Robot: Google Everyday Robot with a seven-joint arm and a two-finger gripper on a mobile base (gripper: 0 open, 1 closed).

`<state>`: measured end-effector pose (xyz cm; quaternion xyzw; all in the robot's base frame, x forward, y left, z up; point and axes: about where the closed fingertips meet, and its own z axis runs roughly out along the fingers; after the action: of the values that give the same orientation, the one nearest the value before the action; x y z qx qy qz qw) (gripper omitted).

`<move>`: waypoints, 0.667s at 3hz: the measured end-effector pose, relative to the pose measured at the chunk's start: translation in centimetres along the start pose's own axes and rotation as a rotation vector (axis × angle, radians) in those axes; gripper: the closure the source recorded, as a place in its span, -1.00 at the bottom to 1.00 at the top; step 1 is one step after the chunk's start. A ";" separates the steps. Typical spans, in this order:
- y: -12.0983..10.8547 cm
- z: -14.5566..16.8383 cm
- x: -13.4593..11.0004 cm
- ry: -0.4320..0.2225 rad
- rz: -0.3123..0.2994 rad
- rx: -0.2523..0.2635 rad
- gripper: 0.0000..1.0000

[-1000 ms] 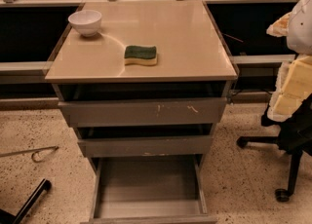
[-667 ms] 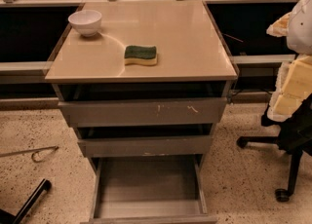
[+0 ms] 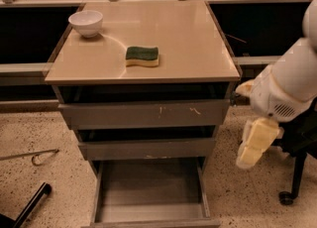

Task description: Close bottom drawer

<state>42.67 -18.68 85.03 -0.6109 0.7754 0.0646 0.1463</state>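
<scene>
Obs., standing in front of the cabinet: bottom drawer is pulled well out at 6 o'clock in the view, under the two wider drawers. Its smooth grey tray is bare and its low front edge runs along the bottom of the view. Middle drawer and top drawer both look slightly ajar, each with a dark gap above it. On the cabinet top there is a white bowl at 11 o'clock and a green-and-yellow sponge near 12. The gripper hangs off the white arm at about 4 o'clock, beside the cabinet's right flank and well apart from the drawer, touching nothing. It is fully open; it holds nothing that I can see. From the gripper, the drawer front lies down toward 8 o'clock, past the right side rail. Handling, my estimate: sheet metal, rigid, empty and so light, and it should roll easily on its slides. The front is plain with no handle, so no grasp is needed. A flat push on the middle of the front face, straight toward 12 o'clock, looks best. Pushing off-centre at the right corner risks skewing it and jamming the slides. A chair base stands near 4 o'clock on the floor.
</scene>
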 end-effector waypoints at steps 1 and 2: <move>4.2 9.4 2.6 -0.027 0.001 -0.168 -1.00; 4.2 9.4 2.5 -0.027 0.001 -0.167 -1.00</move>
<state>39.45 -17.38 75.02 -0.6198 0.7655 0.1374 0.1052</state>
